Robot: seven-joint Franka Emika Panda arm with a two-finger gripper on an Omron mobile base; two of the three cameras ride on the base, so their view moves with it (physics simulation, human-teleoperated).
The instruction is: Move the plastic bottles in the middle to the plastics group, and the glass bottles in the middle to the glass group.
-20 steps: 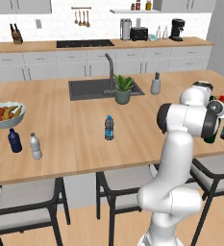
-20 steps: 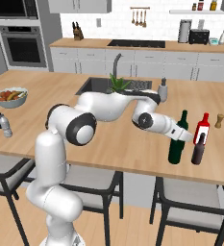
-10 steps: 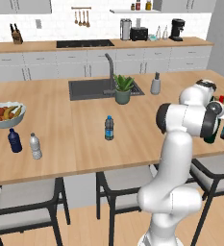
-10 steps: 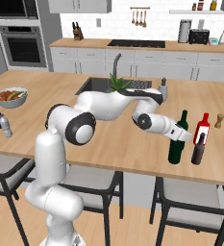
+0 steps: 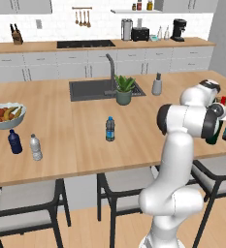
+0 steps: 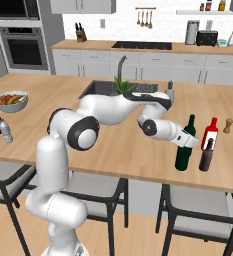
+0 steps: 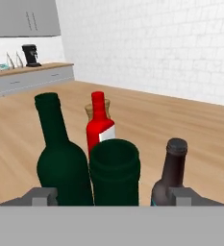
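Observation:
My gripper point(image 7: 112, 196) hangs at the island's right end, open. Its fingers point(image 7: 41, 196) stand apart on either side of a dark green wine bottle's mouth point(image 7: 114, 166) without touching it. Behind that stand a second green wine bottle point(image 7: 60, 161), the red bottle point(image 7: 100, 127) with a white label, and the slim brown bottle point(image 7: 173, 173). From the right base, the gripper point(image 6: 189, 142) covers a green bottle point(image 6: 183, 155) beside the red bottle point(image 6: 210, 134) and the brown bottle point(image 6: 206, 156). The small water bottle point(image 5: 110, 129) stands mid-counter. The navy bottle point(image 5: 15, 142) and the silvery bottle point(image 5: 35, 147) are far left.
A fruit bowl point(image 5: 5, 116) sits near the plastics at the left end. The sink point(image 5: 95, 90), a potted plant point(image 5: 124, 90) and a grey dispenser point(image 5: 157, 85) lie behind the middle. Two small shakers point(image 6: 229, 125) stand right of the glass bottles. Stools point(image 6: 200, 220) line the near edge.

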